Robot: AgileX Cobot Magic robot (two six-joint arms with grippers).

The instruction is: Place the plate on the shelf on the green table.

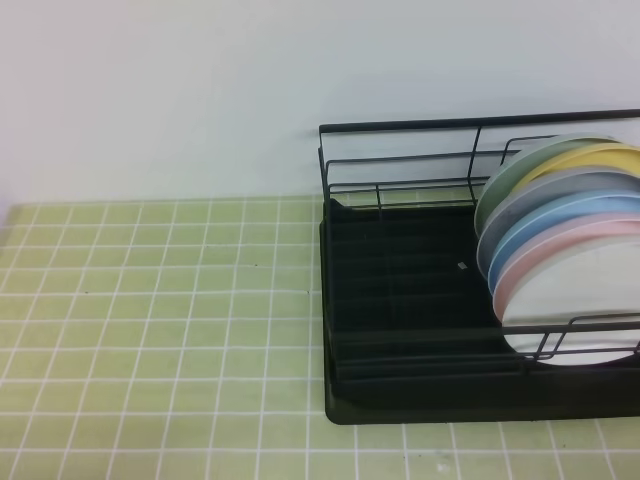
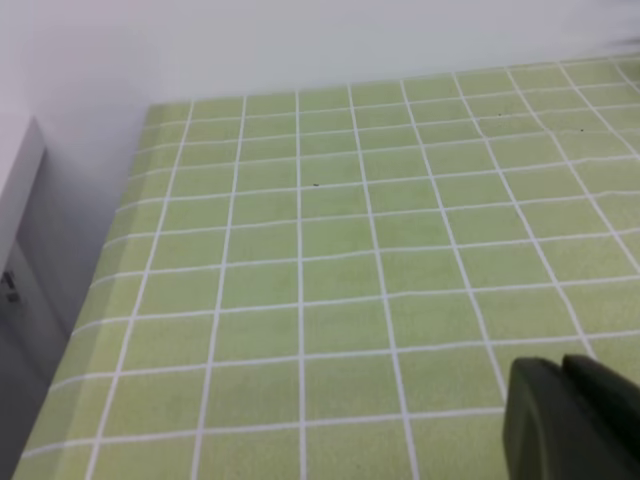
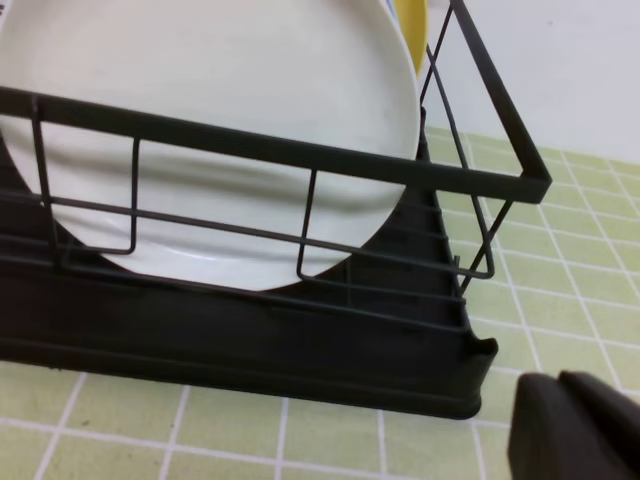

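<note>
Nearest the lens in each wrist view is a dark, blurred gripper tip: the right gripper (image 3: 578, 425) at the lower right corner of its view, jaws closed and holding nothing, and the left gripper (image 2: 572, 418) likewise closed and empty above bare tiles of the green table (image 1: 150, 330). Neither arm appears in the exterior high view. The shelf (image 1: 400, 300), a black wire rack on a ribbed tray base, stands on the right part of the table, close to the back wall. The plate (image 3: 200, 110), plain white, stands on edge at the front of a row of plates in the rack, just behind the front rails; behind it in the high view come a pale pink plate (image 1: 560, 255), a light blue plate (image 1: 545, 222), a grey plate (image 1: 540, 190), a yellow plate (image 1: 600, 157) and a pale green plate (image 1: 520, 160). Step in hand, as a judgement: the approach has not begun, since both grippers are shut and clear of the rack. The next move would call for the right gripper, the nearer one, to open, rise above the top rail, close on the plate's upper rim, lift it free of the rails without dragging the pink neighbour, and set it flat on the open tiles to the left.
</note>
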